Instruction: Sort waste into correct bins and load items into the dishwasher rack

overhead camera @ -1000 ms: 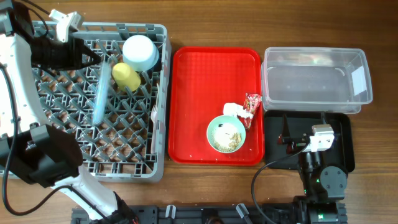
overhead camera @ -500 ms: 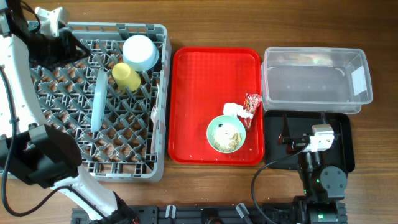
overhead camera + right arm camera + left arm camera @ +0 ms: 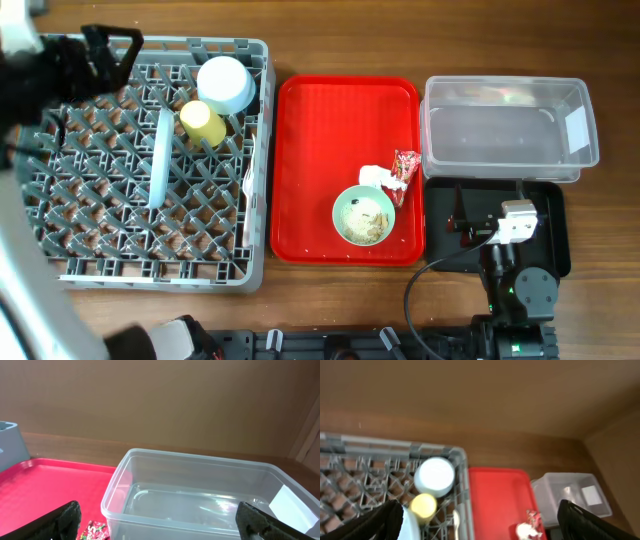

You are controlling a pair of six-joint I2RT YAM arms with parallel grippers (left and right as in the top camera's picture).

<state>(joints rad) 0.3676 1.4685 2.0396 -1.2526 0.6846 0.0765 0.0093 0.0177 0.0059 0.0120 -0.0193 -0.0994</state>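
wooden table (image 3: 330,40) — red tray (image 3: 340,130) between rack (image 3: 100,200) and tub (image 3: 505,125)

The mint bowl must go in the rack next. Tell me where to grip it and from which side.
Pinch the rim of the mint green bowl from above, one finger inside, one outside: it stands upright, open side up. Take the edge facing the dishwasher rack; the tissue and wrapper crowd its far edge. Keep it level: scraps lie inside.
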